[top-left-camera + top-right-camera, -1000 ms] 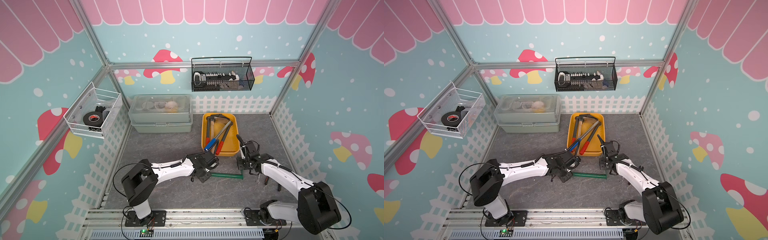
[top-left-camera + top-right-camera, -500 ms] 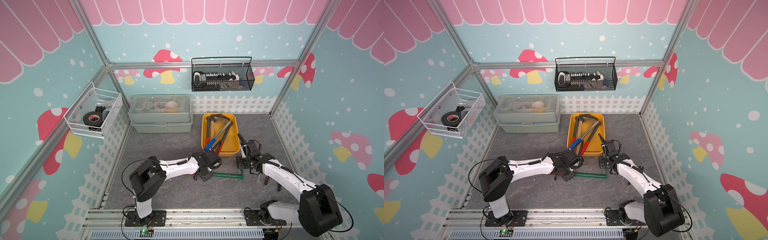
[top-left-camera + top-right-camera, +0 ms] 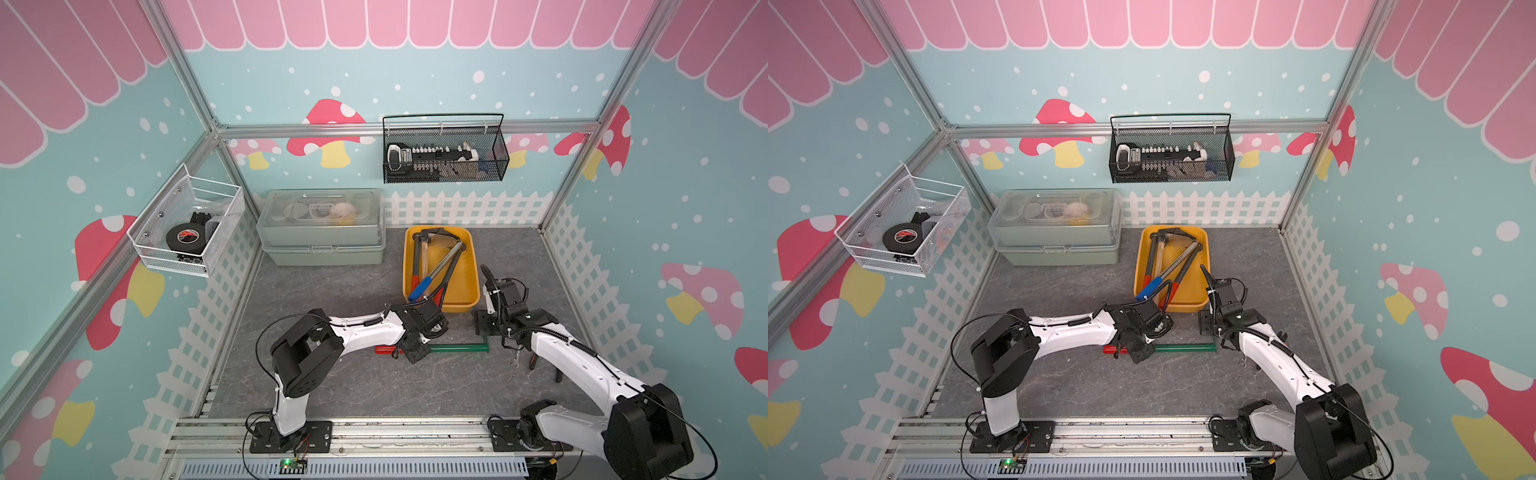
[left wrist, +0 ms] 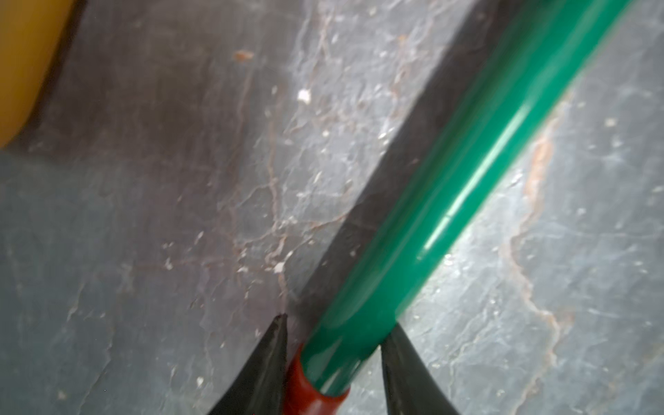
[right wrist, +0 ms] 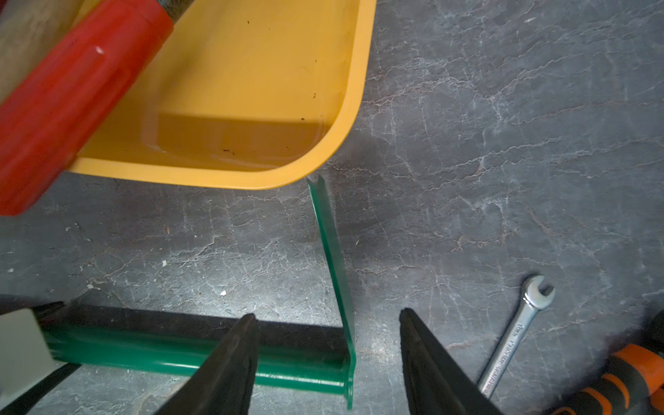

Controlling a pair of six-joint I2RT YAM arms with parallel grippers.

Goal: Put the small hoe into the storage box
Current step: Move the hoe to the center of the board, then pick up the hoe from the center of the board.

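Note:
The small hoe (image 3: 457, 348) (image 3: 1183, 348) lies flat on the grey table in front of the storage box, with a green shaft and a red grip. My left gripper (image 4: 339, 319) (image 3: 417, 353) is closing on the shaft where green meets red, one finger on each side. My right gripper (image 5: 327, 313) (image 3: 486, 332) stands open over the thin green blade (image 5: 332, 258), with nothing held. The storage box (image 3: 457, 308) (image 5: 355, 90), a yellow tray, sits just behind and holds other long-handled tools.
A small wrench (image 5: 513, 334) and an orange-and-black tool handle (image 5: 611, 381) lie on the table by my right arm. A grey-green lidded case (image 3: 320, 232) stands at the back left. A black mesh basket (image 3: 444, 153) and a white wire basket (image 3: 187, 232) hang on the walls.
The right gripper's jaws have widened at the blade end. The left gripper's jaws have narrowed around the shaft, and the left arm's elbow has swung right. The hoe has stayed put.

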